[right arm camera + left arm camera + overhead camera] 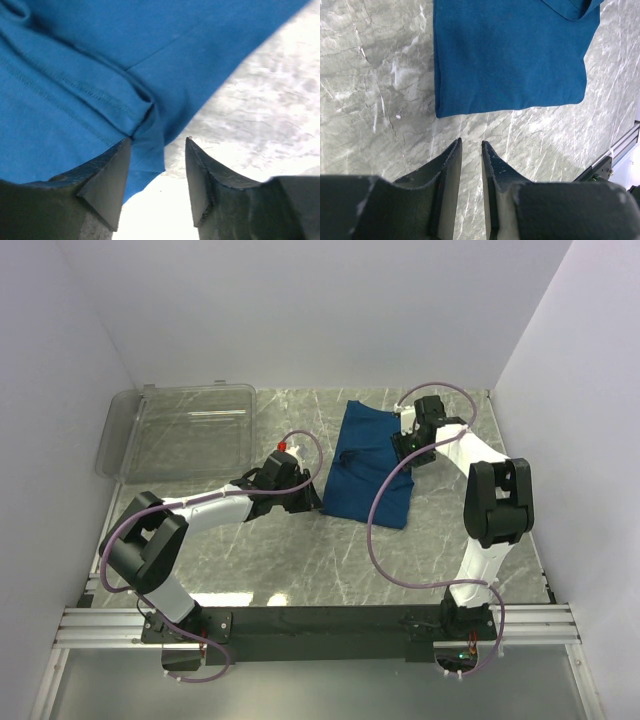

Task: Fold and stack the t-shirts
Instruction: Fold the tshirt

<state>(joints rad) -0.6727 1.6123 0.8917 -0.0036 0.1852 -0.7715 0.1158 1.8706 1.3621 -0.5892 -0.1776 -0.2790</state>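
- the t-shirt (362, 468) lies folded in a long dark blue strip on the table (250, 565), right of the middle, running from the far side toward the near side.
- its left edge is straight and its near edge ends square. bare stone runs from there to the arm bases.
- the left gripper (470, 145) sits low beside the shirt's left edge, close to the near corner, with a strip of bare table between them. its fingers stand a narrow slit apart with nothing in the gap.
- the right gripper (157, 142) is at the shirt's right edge with its jaws well apart. a stitched fold of cloth lies right by one finger (107, 175), and a loose flap reaches into the gap, not clamped.
- bare stone shows to the right of that edge.
- a clear bin (180, 430) fills the far left corner, well apart from the shirt.
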